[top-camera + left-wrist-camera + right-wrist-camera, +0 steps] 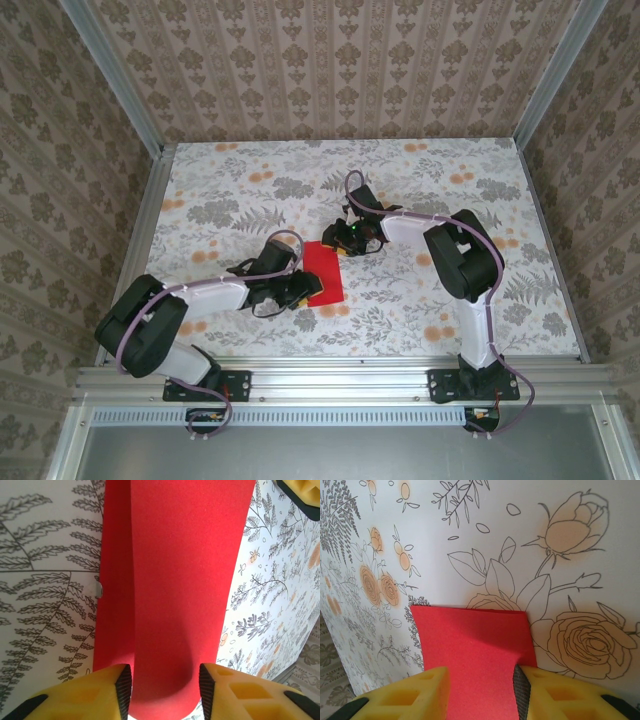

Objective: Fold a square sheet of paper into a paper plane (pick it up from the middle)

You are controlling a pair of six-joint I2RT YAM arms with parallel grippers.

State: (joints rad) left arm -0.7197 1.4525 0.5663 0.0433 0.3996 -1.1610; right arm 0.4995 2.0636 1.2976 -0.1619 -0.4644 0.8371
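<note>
The square sheet of paper (325, 268) is bright red and lies on the flowered table as a narrow folded strip, not a paper plane shape. My left gripper (305, 292) is at its near end. In the left wrist view the sheet (180, 580) bows up between the yellow fingers (100, 695), and the left gripper (165, 690) is part open across its width. My right gripper (348, 243) is at the far end. There the paper (475, 640) dents against the right pad, and the right gripper (480, 690) is part open.
The flowered tabletop (450, 180) is bounded by metal rails and patterned walls. A small grey metal bit (98, 589) sits at the paper's left edge. The right gripper's yellow finger (302, 492) shows past the paper's far end.
</note>
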